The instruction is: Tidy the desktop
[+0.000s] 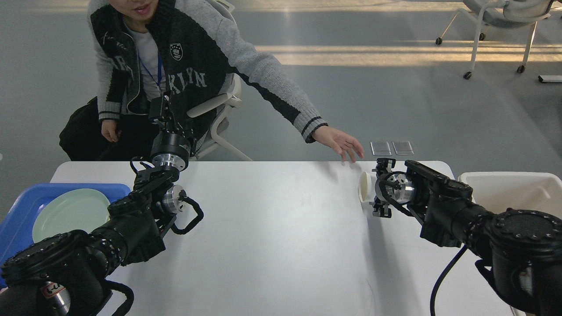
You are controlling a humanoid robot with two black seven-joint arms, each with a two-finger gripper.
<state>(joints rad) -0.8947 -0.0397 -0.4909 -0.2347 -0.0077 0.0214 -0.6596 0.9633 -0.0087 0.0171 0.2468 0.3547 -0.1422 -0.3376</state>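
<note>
While the person's hand reaches in just beyond it, the right gripper holds a white cup sideways over the table; light and crushable, best pinched gently at the rim. Left gripper's opening I cannot tell.

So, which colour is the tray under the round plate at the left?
The tray is blue; the plate on it is pale green. The head view shows it.

The right gripper hides most of the white cup; its fingers show distinctly.
</note>
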